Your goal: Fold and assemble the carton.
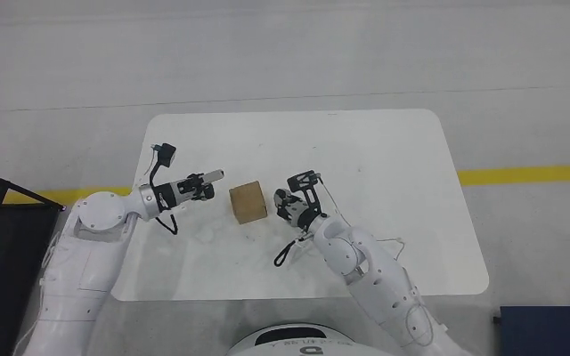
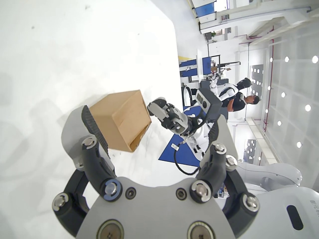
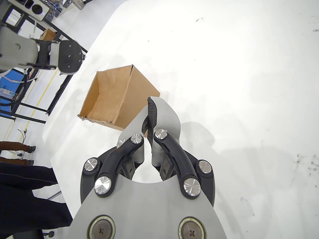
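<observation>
From above, I have the carton (image 1: 248, 202) sitting on the white table (image 1: 401, 160), a little toward 9 o'clock from the table's middle. It stands as a squared-up brown box. The wrist cameras look into one open side, where I see bare cardboard inside and a ragged edge along the opening.

The left gripper (image 1: 214, 183) hovers near the carton at roughly its 10 o'clock, with a small gap between them. Its jaws are released and spread wide, and the ribbed pads (image 2: 93, 123) hold nothing.

The right gripper (image 1: 285, 206) sits at the carton's 3 o'clock, close by but apart from the cardboard. Its jaws are clenched, with the fingers (image 3: 152, 111) pressed flat against each other and nothing caught between them.

So the carton lies between the two grippers, and neither of them is touching it.
</observation>
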